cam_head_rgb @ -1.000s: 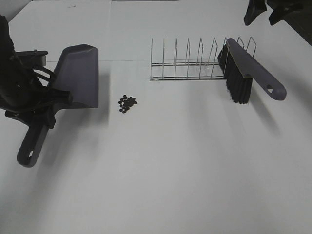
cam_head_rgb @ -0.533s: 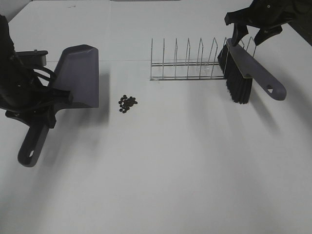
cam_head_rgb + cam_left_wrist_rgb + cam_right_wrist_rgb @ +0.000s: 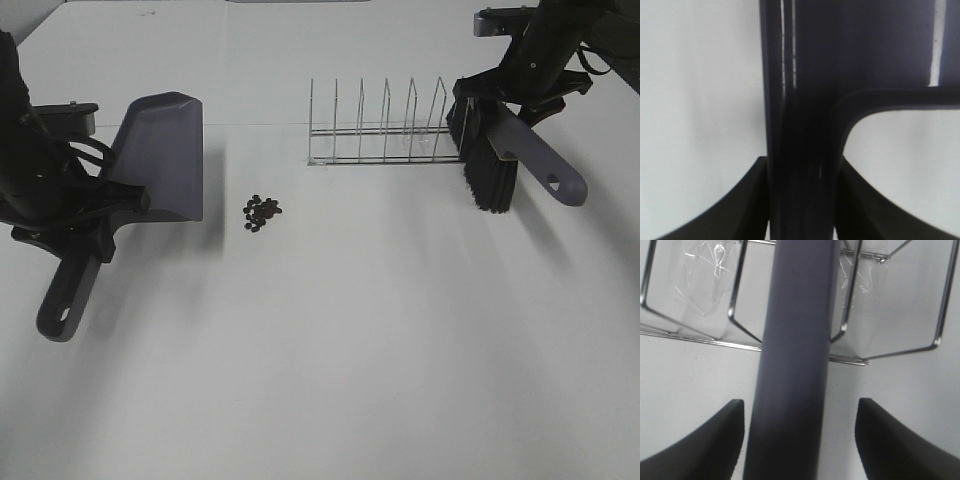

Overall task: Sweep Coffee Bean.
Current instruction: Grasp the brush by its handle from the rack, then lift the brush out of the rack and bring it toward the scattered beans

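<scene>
Coffee bean: cluster on bare surface, just beside dustpan mouth but apart from it. None visible inside pan.
Left tool: clamped on dustpan handle, fingers pressed to both sides.
Brush: well apart from dustpan, beyond beans, leaning on far end of wire rack.
Right tool: jaws apart, straddling brush handle, gap on either side; no grip yet.
Status: early stage.
Done: dustpan secured.
Left: grasp brush, carry to beans, sweep them into dustpan.
</scene>
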Available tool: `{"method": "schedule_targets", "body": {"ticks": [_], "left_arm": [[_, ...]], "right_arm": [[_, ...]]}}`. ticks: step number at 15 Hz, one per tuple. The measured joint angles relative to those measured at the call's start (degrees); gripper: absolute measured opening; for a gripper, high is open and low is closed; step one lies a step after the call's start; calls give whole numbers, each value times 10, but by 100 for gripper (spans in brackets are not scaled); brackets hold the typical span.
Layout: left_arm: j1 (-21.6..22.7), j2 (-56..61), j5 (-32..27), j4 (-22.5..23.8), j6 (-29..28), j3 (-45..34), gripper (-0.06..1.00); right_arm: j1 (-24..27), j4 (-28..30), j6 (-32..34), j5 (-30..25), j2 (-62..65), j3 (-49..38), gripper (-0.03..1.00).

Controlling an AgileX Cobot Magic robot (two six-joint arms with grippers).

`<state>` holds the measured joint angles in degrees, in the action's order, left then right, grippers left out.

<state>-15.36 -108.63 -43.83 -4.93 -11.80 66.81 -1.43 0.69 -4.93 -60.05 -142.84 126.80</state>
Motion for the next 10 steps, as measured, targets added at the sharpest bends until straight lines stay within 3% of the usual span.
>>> {"method": "schedule_targets", "body": {"ticks": [2, 5, 10], "left_arm": [[0, 0, 0, 0, 1, 0, 32], [0, 0, 0, 0, 5, 0, 32], [0, 0, 1, 0, 5, 0, 32]], "right_arm": [[0, 2, 0, 6, -8, 0, 51], [-1, 7, -1, 9, -11, 1, 26], [-1, 7, 15, 8, -7, 1, 27]]}}
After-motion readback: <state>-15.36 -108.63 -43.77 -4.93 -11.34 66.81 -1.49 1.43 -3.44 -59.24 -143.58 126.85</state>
